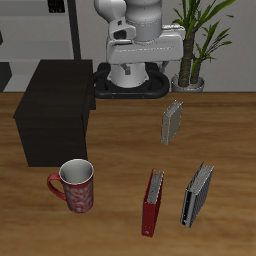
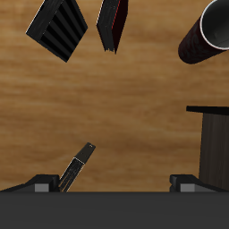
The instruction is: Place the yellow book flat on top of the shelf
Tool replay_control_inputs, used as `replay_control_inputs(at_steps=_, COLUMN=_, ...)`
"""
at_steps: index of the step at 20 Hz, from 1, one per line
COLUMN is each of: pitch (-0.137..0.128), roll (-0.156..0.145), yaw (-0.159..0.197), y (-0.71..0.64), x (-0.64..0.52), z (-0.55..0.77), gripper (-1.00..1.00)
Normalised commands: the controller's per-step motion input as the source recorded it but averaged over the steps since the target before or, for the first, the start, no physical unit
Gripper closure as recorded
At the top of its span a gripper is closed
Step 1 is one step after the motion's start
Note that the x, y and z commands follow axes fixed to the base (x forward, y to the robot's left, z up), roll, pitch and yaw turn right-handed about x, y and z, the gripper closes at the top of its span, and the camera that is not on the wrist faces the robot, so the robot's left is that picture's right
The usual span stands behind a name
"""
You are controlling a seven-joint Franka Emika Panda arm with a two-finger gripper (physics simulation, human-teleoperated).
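The yellow book (image 1: 173,122), thin with a dull tan cover, stands upright on the wooden table, in front of the robot's base. In the wrist view it (image 2: 79,166) shows edge-on just ahead of the gripper. The shelf (image 1: 55,110) is a large, almost black box with a flat, bare top, standing beside the book with a gap between them; one of its corners shows in the wrist view (image 2: 211,143). My gripper (image 1: 143,54) hangs high above the table's back, well above the book. Its fingers are wide apart and hold nothing (image 2: 112,182).
A red patterned mug (image 1: 77,186) stands near the table's front edge, in front of the shelf. A red book (image 1: 152,202) and a grey-and-black book (image 1: 197,194) stand upright near the front edge. A potted plant (image 1: 195,40) stands behind the table.
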Motion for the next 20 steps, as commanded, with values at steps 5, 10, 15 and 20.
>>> replay_control_inputs(at_steps=5, pitch=-0.018, roll=-0.02, yaw=-0.046, y=0.2, x=-0.12, z=-0.06, gripper=-1.0)
replay_control_inputs(at_steps=10, pitch=0.006, roll=0.031, yaw=-0.048, y=0.51, x=-0.11, z=-0.18, gripper=-1.0)
replay_control_inputs(at_steps=15, pitch=-0.017, roll=0.001, yaw=-0.073, y=0.37, x=-0.18, z=-0.11, gripper=-1.0)
replay_control_inputs(at_steps=20, pitch=-0.052, roll=0.021, yaw=-0.052, y=0.37, x=-0.24, z=-0.09, gripper=-1.0)
